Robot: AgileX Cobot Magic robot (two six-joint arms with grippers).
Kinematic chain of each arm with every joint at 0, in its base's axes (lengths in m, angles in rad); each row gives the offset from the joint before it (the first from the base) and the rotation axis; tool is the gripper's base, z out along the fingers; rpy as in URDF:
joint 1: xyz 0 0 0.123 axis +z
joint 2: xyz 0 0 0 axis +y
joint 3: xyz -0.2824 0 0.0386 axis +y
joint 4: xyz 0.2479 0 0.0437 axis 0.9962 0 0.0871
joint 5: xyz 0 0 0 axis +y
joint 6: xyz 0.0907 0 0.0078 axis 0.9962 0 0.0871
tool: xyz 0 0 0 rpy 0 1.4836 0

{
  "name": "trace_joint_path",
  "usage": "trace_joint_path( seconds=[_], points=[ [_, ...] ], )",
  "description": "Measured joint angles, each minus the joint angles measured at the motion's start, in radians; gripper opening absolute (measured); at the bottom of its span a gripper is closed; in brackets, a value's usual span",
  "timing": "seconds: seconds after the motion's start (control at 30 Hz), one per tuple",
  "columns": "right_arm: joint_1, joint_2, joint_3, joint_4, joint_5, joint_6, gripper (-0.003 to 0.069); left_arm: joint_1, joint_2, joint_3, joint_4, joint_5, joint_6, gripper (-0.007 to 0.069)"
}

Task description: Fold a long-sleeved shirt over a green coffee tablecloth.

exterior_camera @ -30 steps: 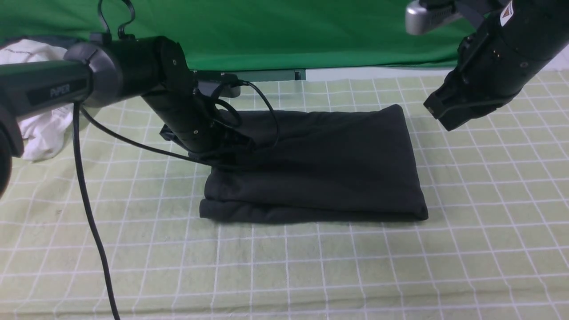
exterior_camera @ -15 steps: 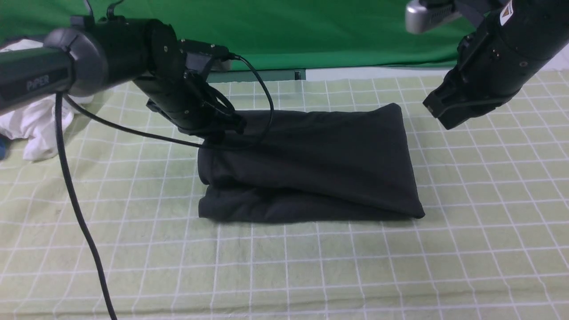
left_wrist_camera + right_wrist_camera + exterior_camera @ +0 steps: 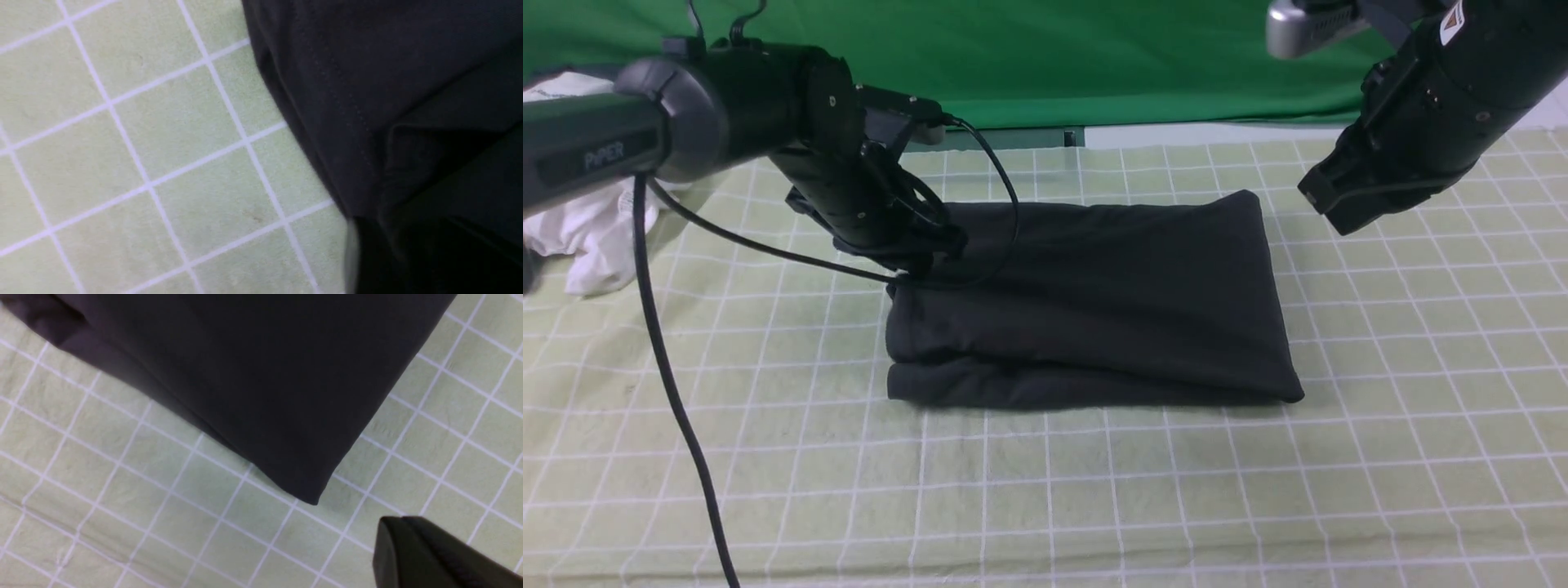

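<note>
Black cotton, folded into a thick rectangular bundle, lies in the middle of the green coffee tablecloth (image 3: 1094, 490): this is the long-sleeved shirt (image 3: 1094, 302), and its chest print and neck label are folded out of sight, so only plain dark cloth shows. The left gripper (image 3: 915, 261) sits at the bundle's far left corner, but its fingertips are lost against the dark fabric in the front view, and the left wrist view gives only a blurred dark edge beside the shirt's (image 3: 388, 102) hem, so I cannot tell whether its jaws are parted or pinching cloth. The right gripper (image 3: 1327, 208) hangs above the tablecloth just off the shirt's far right corner, apart from it; its jaws look pressed together with nothing between them, though the right wrist view cuts off all but one dark finger tip (image 3: 412, 547) beyond the shirt's (image 3: 253, 375) corner. A white garment (image 3: 588, 237) at the far left is partly hidden behind the left arm. A plain green backdrop (image 3: 1094, 57) closes the rear
</note>
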Motion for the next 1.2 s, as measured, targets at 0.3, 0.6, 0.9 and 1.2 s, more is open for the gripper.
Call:
trace_joint_path(
  seconds=[0.3, 0.6, 0.9, 1.2],
  points=[
    [0.000, 0.000, 0.000, 0.001, 0.000, 0.000, 0.0003, -0.002, -0.164, 0.000, 0.074, 0.097, -0.176, 0.0408],
    [0.000, 0.000, 0.000, 0.001, -0.006, 0.000, 0.0005, -0.062, -0.146, 0.138, -0.066, 0.026, -0.065, 0.0035],
    [0.000, 0.000, 0.000, 0.001, -0.008, -0.003, 0.0006, -0.050, -0.074, 0.259, -0.062, -0.023, -0.081, 0.0005],
    [0.000, -0.001, 0.000, 0.000, 0.020, -0.008, 0.0008, -0.048, -0.242, 0.279, -0.061, 0.051, -0.088, 0.0005]
  ],
)
